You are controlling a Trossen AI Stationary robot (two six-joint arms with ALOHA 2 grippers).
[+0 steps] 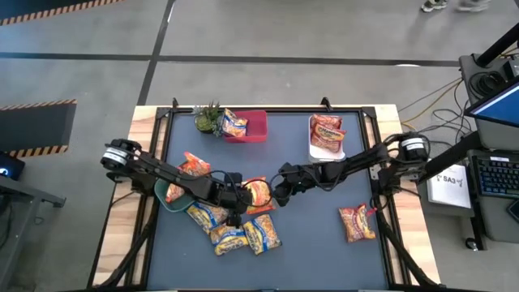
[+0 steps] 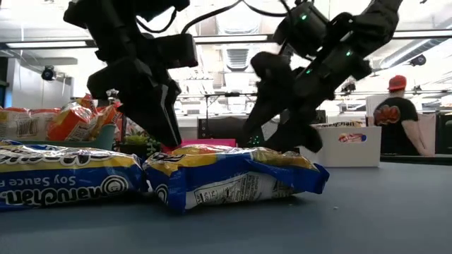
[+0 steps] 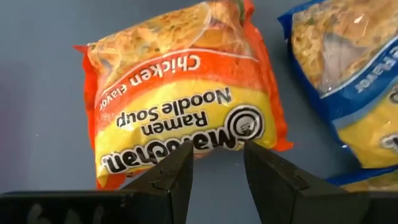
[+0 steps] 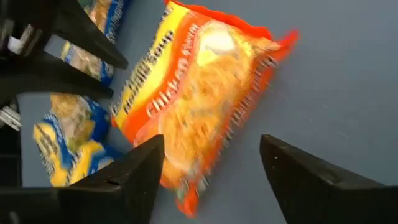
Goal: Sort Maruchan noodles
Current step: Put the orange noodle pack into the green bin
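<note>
Sorting is at a handover over the middle of the table point(image 1: 324, 243): both claws meet at one orange chicken-flavour packet point(image 1: 258, 193) held there, beside the blue-and-yellow packets point(image 1: 243, 235). The right claw point(image 4: 211, 165) stands wide open above it, holding nothing. The left claw point(image 3: 217, 165) sits partly open, its tips gripping the packet's edge. Next, I'd say, the right must close on that crinkly, puffy wrapper and carry it to its bin.

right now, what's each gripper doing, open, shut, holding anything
Left gripper: partly open, gripping the edge of the orange chicken packet.
Right gripper: open, holding nothing, the same orange packet between its fingers.
</note>
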